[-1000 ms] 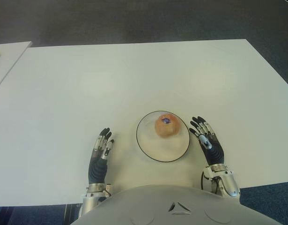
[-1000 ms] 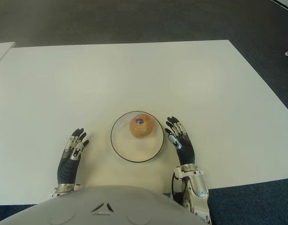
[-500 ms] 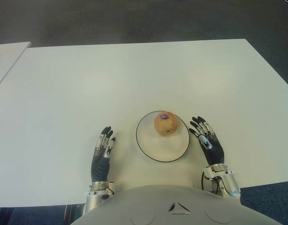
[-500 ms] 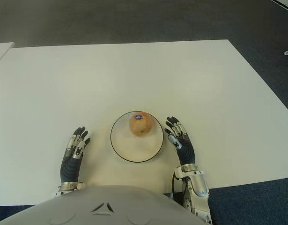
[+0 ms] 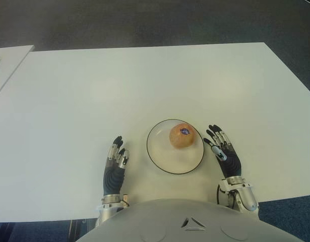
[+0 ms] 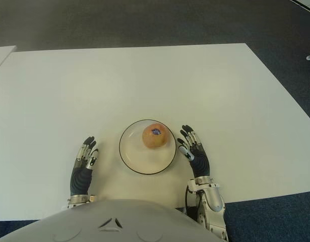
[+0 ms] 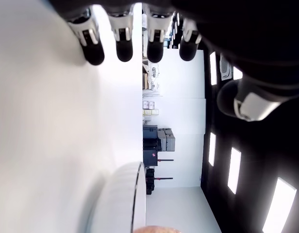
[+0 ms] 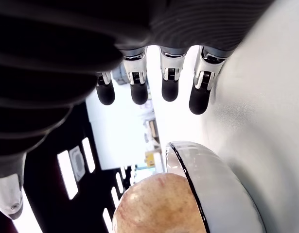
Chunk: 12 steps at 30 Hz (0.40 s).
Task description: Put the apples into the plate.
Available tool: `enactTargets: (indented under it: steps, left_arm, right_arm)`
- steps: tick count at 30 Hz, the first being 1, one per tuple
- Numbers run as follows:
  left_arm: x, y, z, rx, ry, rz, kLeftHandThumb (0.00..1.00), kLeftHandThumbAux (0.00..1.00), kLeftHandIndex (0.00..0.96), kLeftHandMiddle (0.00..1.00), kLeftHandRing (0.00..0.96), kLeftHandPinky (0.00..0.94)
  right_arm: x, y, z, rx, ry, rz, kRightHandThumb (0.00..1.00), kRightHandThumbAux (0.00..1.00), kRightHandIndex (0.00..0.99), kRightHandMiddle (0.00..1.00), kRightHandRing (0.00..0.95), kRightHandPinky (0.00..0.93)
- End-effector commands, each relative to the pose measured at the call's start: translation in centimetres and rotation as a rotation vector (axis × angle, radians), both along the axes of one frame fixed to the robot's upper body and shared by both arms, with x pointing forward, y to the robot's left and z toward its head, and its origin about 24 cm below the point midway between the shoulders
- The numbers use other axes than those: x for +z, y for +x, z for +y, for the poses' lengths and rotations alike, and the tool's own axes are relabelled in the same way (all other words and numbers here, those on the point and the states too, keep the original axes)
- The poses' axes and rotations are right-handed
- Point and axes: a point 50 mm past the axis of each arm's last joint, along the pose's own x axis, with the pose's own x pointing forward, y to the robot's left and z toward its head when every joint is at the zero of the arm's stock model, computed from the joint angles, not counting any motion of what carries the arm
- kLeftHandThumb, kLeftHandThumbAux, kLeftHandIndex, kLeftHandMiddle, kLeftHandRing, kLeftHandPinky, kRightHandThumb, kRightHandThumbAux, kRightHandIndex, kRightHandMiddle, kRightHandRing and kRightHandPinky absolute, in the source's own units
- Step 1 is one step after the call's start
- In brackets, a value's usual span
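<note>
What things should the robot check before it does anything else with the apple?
1. Apple is inside the plate: ok.
2. Left robot hand holds nothing, fingers open, showing left of the plate: ok.
3. Right robot hand holds nothing, fingers open, right of the plate: ok.
4. No other apple shows on the table: ok.
5. Apple has stopped rolling: cannot tell.

Left hand (image 5: 116, 164), right hand (image 5: 223, 153) open-fingered.
</note>
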Motion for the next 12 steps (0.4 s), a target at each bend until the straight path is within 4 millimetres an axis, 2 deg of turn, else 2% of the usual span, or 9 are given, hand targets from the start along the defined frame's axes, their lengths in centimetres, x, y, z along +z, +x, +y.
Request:
enactTargets:
  steps: [1, 12]
  left_arm:
    - [-0.92, -0.62, -0.38, 0.009, -0.027, 0.092, 0.025, 0.435, 0.029, 0.02, 0.003, 0.042]
    - [-1.72, -0.26, 0.03, -0.009, -0.062, 0.07, 0.019, 0.4, 0.003, 0.0, 0.0, 0.008]
  right_arm:
    - [-1.49, -0.94, -0.09, -0.007, -0.001, 0.103, 0.12, 0.573, 0.057, 0.054, 0.014, 0.009]
    - [-1.48, -0.8, -0.01, -0.007, 0.003, 0.102, 0.129, 0.57, 0.045, 0.051, 0.002, 0.008]
